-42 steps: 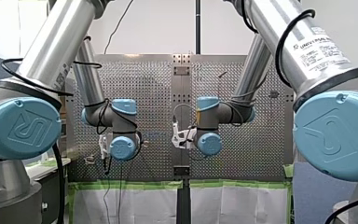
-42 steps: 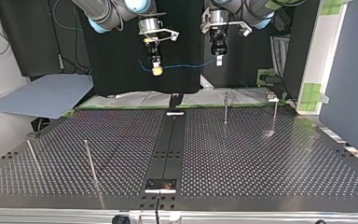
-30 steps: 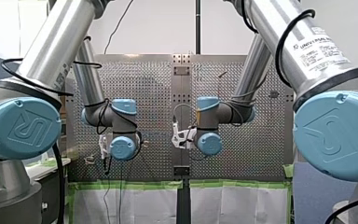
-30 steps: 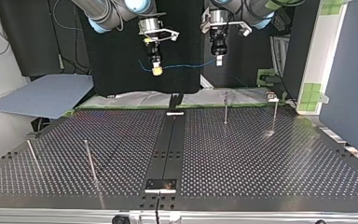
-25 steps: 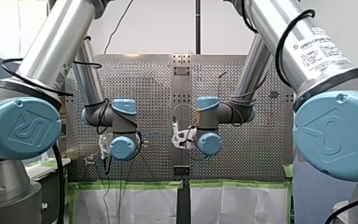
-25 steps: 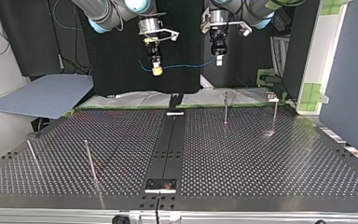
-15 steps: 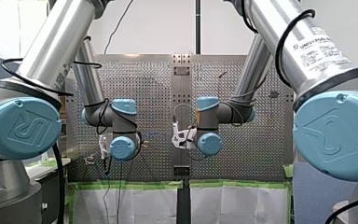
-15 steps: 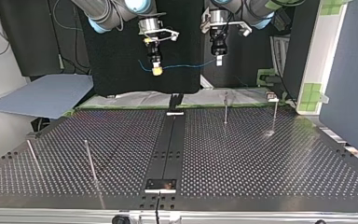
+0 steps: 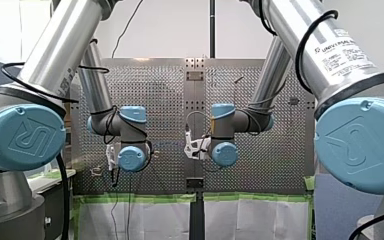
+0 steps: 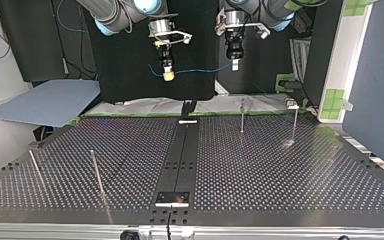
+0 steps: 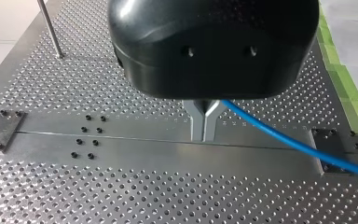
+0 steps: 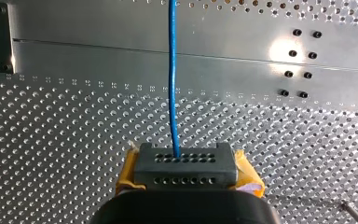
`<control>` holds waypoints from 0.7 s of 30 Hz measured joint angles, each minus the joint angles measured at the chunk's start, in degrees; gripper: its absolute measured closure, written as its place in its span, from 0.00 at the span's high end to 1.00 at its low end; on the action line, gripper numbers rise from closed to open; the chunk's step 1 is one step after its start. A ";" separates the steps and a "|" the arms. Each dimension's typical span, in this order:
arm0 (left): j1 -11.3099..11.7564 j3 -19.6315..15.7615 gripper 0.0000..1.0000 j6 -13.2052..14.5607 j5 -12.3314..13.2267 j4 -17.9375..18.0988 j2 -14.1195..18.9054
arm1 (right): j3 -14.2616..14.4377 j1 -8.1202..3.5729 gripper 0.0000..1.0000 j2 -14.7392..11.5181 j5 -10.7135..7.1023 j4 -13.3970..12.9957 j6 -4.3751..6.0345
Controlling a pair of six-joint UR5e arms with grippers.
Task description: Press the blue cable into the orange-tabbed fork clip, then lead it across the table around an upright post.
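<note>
- My left gripper (image 11: 204,135) — black housing, tapered metal fingers — is pinched tight on the thin blue cable (image 11: 284,140), which leaves the fingertips sideways.
- My right gripper (image 12: 185,161), with yellow pads, is closed on the same cable, which runs straight ahead from it.
- In the top view the cable hangs in a slightly slack span between the two grippers — both well above the silver perforated metal table (image 10: 280,175).
- A thin upright metal post (image 10: 241,119) stands on the table below my left gripper, well apart from the cable.
</note>
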 joint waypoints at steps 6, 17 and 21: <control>0.00 0.00 0.00 0.00 0.00 0.00 0.00 | 0.00 0.00 0.00 0.00 0.00 0.00 -0.01; 0.00 0.00 0.00 0.00 0.00 0.00 -0.01 | 0.00 0.01 0.00 0.00 0.00 0.00 0.00; 0.17 -0.06 0.00 -0.05 -0.05 -0.64 -0.72 | 0.00 0.00 0.00 0.00 0.00 0.00 0.00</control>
